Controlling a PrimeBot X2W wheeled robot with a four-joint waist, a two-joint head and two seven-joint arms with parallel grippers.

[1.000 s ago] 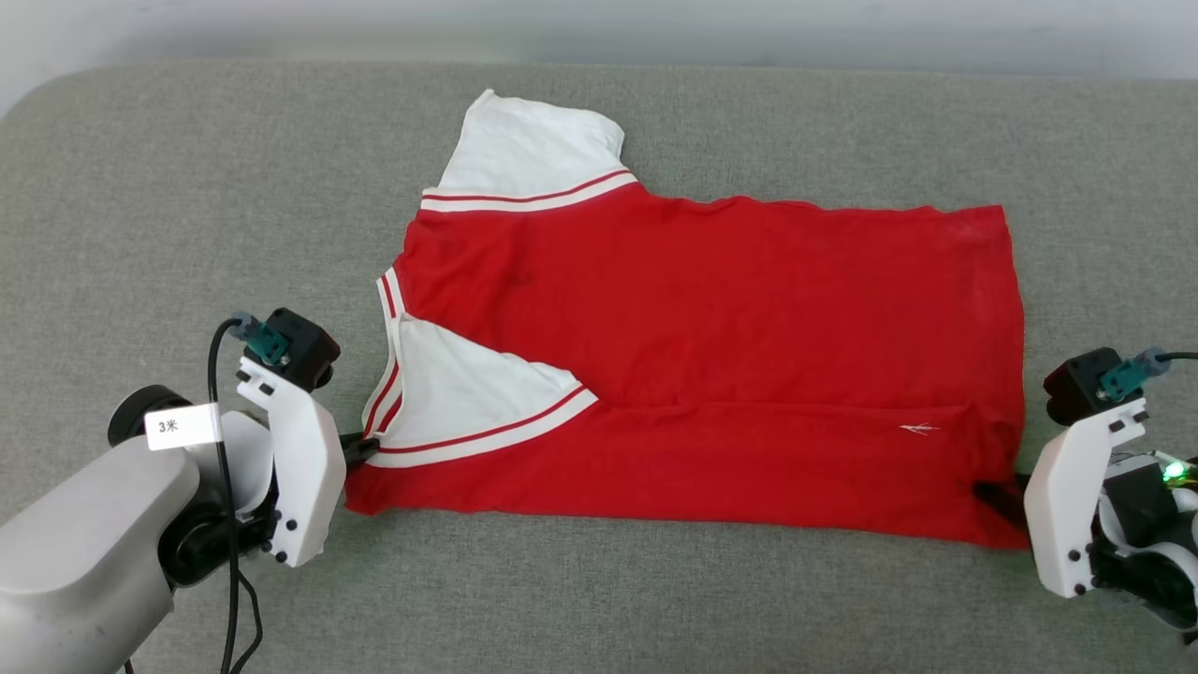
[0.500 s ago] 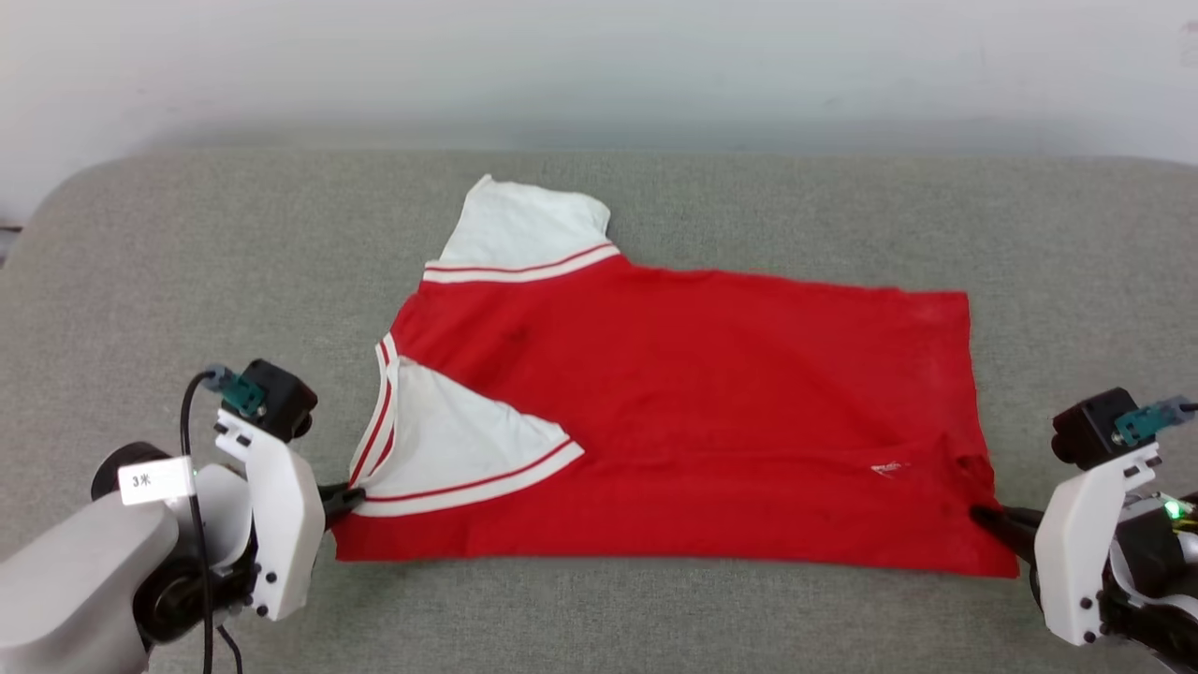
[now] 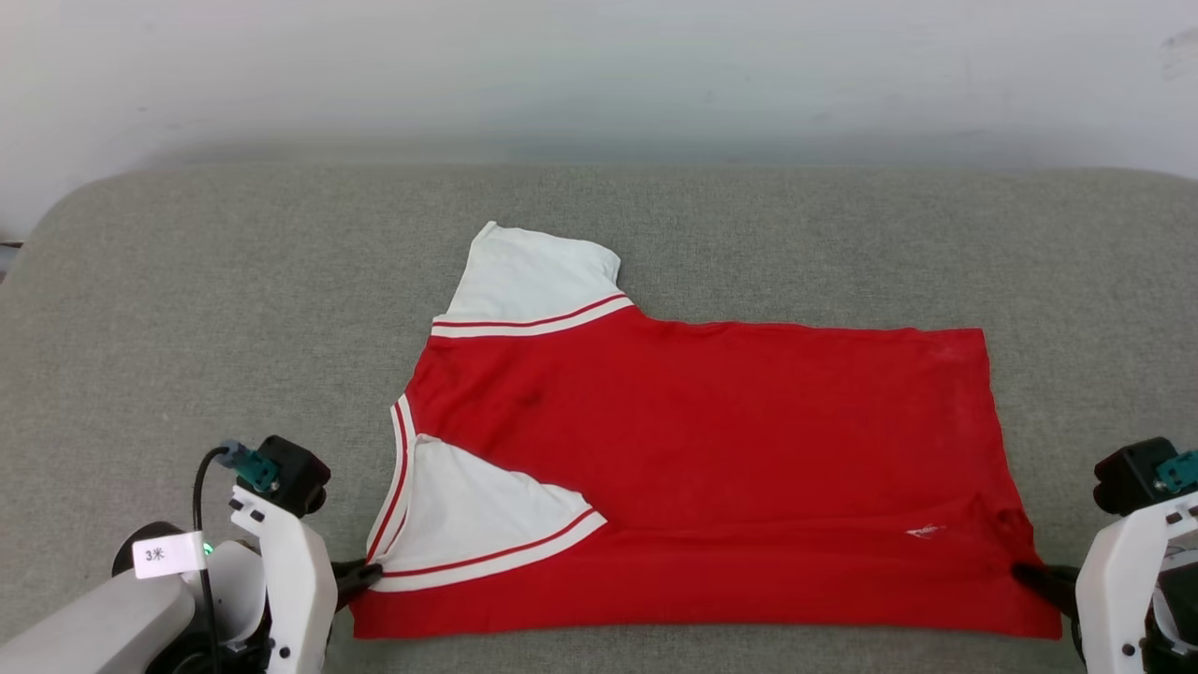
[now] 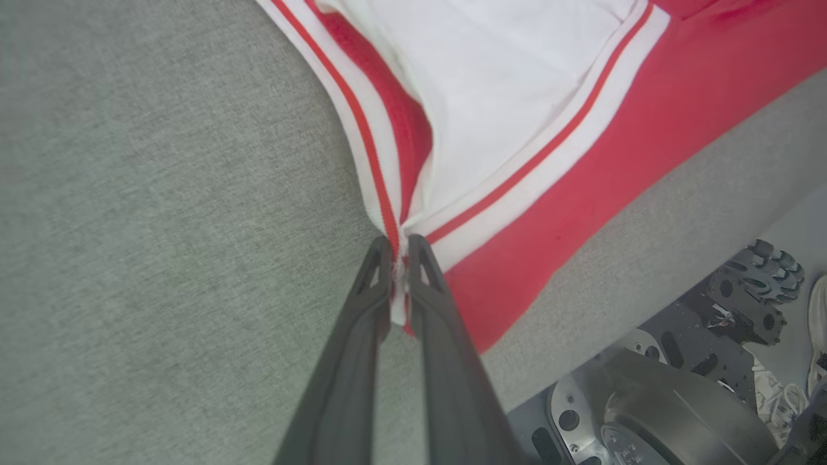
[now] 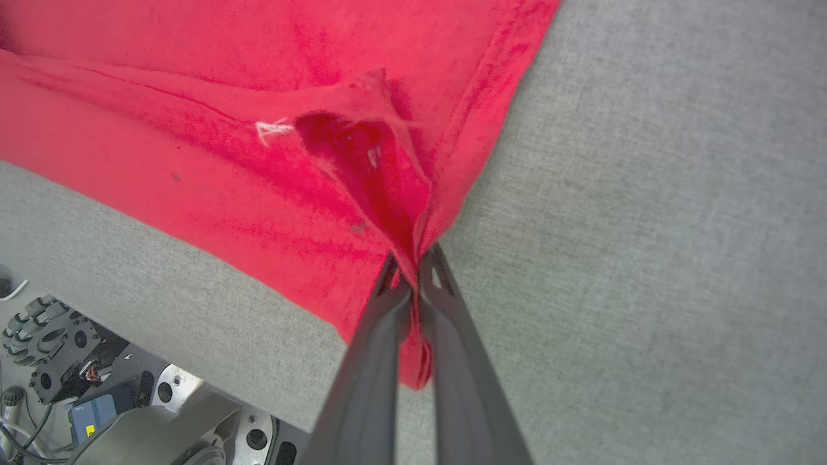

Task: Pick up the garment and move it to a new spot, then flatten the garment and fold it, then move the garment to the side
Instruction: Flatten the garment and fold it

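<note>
The garment (image 3: pixel 711 440), a red T-shirt with white sleeves and striped trim, lies spread sideways on the grey cushion (image 3: pixel 187 309), its near long edge folded over. My left gripper (image 3: pixel 370 573) is shut on the garment (image 4: pixel 504 116) at the collar end, where the striped trim bunches between the fingers (image 4: pixel 368 303). At the other end my right gripper (image 3: pixel 1025 571) is shut on the hem corner, and the red cloth (image 5: pixel 258 181) puckers into its fingers (image 5: pixel 452 310) beside the tiny white logo (image 5: pixel 271 131).
The grey cushion runs wide to both sides and back to a pale wall (image 3: pixel 599 75). Its front edge lies just below the garment. My wheeled base (image 4: pixel 678 407) shows beneath that edge in the left wrist view, and the same base (image 5: pixel 97 400) appears in the right wrist view.
The head camera has tilted up, bringing the wall into view. My right gripper has closed on the hem corner, which now puckers. The left gripper has kept its hold on the collar end.
</note>
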